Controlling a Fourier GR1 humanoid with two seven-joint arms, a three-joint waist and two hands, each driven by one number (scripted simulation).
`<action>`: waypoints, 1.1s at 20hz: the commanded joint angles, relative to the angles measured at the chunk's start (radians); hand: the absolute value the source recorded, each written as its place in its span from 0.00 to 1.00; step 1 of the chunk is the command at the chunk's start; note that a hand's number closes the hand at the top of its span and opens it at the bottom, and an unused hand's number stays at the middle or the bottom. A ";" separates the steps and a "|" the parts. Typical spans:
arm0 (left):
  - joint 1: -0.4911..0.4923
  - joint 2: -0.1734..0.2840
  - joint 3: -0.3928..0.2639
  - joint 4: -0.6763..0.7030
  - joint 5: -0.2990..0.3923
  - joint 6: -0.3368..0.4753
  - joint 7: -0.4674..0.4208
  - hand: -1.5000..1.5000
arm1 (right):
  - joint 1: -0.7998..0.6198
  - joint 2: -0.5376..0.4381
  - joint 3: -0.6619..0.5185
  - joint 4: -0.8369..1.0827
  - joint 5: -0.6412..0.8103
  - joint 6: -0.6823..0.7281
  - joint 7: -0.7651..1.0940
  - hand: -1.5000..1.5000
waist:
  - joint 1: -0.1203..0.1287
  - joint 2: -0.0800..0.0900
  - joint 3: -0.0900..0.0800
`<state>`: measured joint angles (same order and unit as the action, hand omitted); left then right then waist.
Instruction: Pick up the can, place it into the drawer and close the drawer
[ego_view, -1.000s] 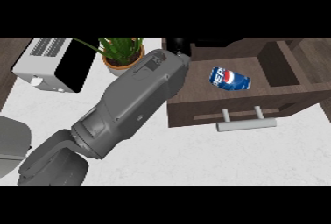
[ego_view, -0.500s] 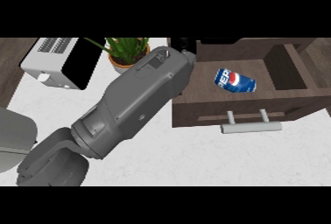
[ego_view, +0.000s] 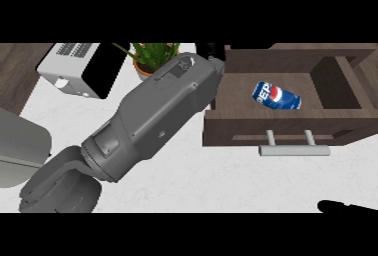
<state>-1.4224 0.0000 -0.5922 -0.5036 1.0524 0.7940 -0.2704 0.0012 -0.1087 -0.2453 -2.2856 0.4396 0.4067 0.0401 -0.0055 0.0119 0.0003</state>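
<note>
Can (ego_view: 276, 96): blue, lying on its side inside the open drawer (ego_view: 244, 131), resting on the drawer floor.
Drawer: pulled out, its silver handle (ego_view: 293, 149) facing the view's lower edge.
Left arm (ego_view: 151, 117): 1 grey forearm stretching up to the drawer's left wall; its hand is hidden, so whether it is clenched or released cannot be told. The can lies apart, to the arm's right.
Right hand (ego_view: 345, 206): only a black tip at the lower right edge, well apart from the can; state cannot be told.
Behind: toaster (ego_view: 77, 67), potted plant (ego_view: 151, 55).
</note>
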 joint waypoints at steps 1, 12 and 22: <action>0.005 0.000 0.017 0.024 -0.010 -0.007 -0.006 0.00 | -0.107 0.019 0.137 0.117 0.203 -0.084 -0.016 0.00 | 0.005 -0.001 0.000; 0.043 0.086 0.014 -0.080 -0.071 -0.007 0.090 0.00 | -0.427 -0.023 0.288 0.561 0.521 -0.227 -0.037 0.00 | 0.034 -0.009 -0.001; 0.122 0.213 0.001 -0.210 -0.131 0.014 0.177 0.00 | -0.561 -0.026 0.278 1.065 0.697 -0.487 -0.145 0.00 | 0.043 -0.008 0.000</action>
<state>-1.3233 0.1659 -0.5954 -0.6781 0.9441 0.8100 -0.1123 -0.4915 -0.1479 0.0421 -1.4020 1.0843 0.0116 -0.0890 0.0397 0.0018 0.0001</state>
